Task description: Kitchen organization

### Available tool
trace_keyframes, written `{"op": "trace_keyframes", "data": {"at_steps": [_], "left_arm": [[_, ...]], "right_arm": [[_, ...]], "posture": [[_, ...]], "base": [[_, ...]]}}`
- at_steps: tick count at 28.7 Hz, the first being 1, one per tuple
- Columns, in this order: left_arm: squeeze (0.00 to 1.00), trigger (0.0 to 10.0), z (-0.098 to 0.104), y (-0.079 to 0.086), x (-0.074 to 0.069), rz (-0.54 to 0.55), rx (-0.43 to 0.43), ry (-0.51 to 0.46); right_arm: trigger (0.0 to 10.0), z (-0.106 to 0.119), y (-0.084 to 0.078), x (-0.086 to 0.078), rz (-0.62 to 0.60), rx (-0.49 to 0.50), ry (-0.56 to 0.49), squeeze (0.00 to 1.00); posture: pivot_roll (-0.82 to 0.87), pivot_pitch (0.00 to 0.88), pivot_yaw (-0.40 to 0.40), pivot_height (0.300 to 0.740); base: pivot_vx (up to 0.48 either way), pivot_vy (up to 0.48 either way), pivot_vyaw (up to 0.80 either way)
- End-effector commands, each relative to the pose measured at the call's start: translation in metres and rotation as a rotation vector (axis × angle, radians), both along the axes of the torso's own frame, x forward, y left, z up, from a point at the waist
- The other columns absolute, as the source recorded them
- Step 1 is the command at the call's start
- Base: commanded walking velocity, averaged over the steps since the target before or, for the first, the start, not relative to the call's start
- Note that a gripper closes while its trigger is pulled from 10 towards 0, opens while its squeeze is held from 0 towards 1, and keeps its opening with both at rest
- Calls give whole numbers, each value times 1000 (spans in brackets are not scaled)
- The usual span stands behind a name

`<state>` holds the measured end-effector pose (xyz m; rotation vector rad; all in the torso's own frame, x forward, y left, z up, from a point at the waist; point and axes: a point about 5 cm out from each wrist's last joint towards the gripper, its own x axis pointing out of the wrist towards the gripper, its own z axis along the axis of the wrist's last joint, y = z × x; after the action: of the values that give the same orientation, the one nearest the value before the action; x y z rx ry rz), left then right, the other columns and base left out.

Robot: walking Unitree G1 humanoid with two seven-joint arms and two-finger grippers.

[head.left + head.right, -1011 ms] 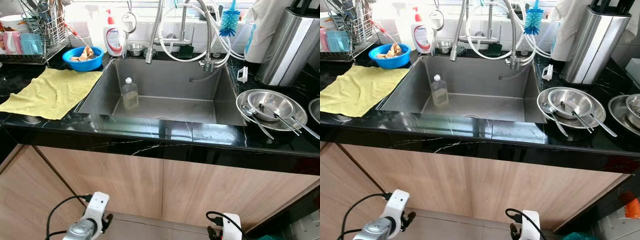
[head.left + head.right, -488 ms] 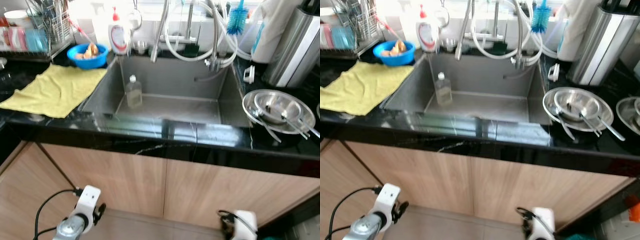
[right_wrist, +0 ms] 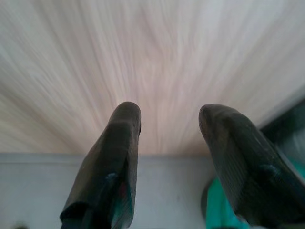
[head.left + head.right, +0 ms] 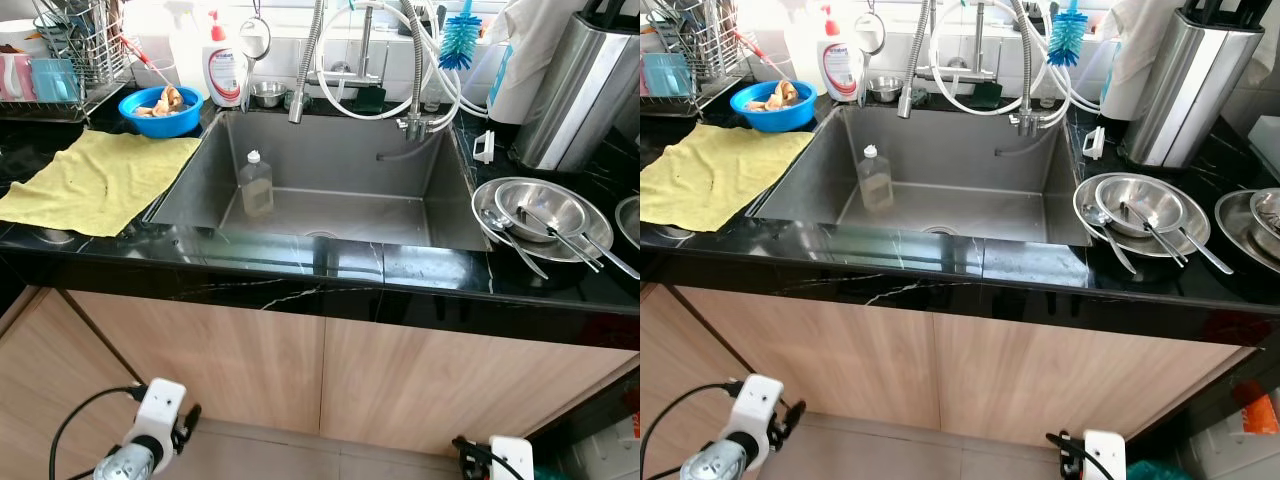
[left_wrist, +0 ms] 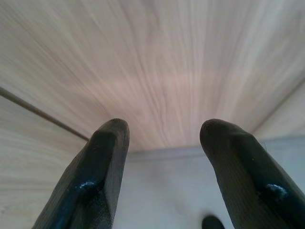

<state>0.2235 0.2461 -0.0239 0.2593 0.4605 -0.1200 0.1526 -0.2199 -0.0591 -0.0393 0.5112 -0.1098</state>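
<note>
A stainless sink [image 4: 400, 170] is set into a black stone counter [image 4: 300, 275] above pale wood cabinet doors [image 4: 330, 375]. Inside the basin, toward 9 o'clock from its centre, a small clear bottle [image 4: 256, 184] with a white cap stands upright on the floor of the sink. A pull-down faucet [image 4: 310, 60] with looped white hoses hangs over the rear edge at 12 o'clock.

At 9 o'clock from the sink a yellow cloth [image 4: 95, 180] lies flat on the counter. Beyond it, toward 10 o'clock, a blue bowl [image 4: 160, 108] holds food scraps, beside a white soap bottle [image 4: 226, 70] and a wire dish rack [image 4: 70, 60]. A blue bottle brush [image 4: 460, 40] stands at 1 o'clock.

At 3 o'clock from the sink, steel bowls [image 4: 545, 208] are nested together with spoons [image 4: 565, 240] resting across them. A tall steel container [image 4: 575, 90] stands behind them.

Both arms hang low in front of the cabinet doors. The left gripper [image 5: 162, 167] has its fingers spread apart with nothing between them. The right gripper [image 3: 167, 162] is likewise released, fingers apart and holding nothing, facing the wood panel.
</note>
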Motion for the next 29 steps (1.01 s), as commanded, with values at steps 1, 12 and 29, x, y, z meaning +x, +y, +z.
{"op": "trace_keyframes", "data": {"at_steps": [1, 12, 29], "left_arm": [[0, 10000, 5, 6, -2, 17, 1, -39], [0, 10000, 28, 19, -11, 40, 28, -202], [0, 10000, 97, 36, 2, 207, 66, -465]], "right_arm": [[10000, 5, 3, 1, 16, -12, -36, 0], [10000, 31, -6, -12, -29, -113, -139, 0], [10000, 96, -16, -4, -69, -241, -316, 0]], "posture": [[-21, 0, -7, 740], [-55, 0, -2, 740], [-55, 0, 0, 740]], "base": [[0, 0, 0], [0, 0, 0], [0, 0, 0]]}}
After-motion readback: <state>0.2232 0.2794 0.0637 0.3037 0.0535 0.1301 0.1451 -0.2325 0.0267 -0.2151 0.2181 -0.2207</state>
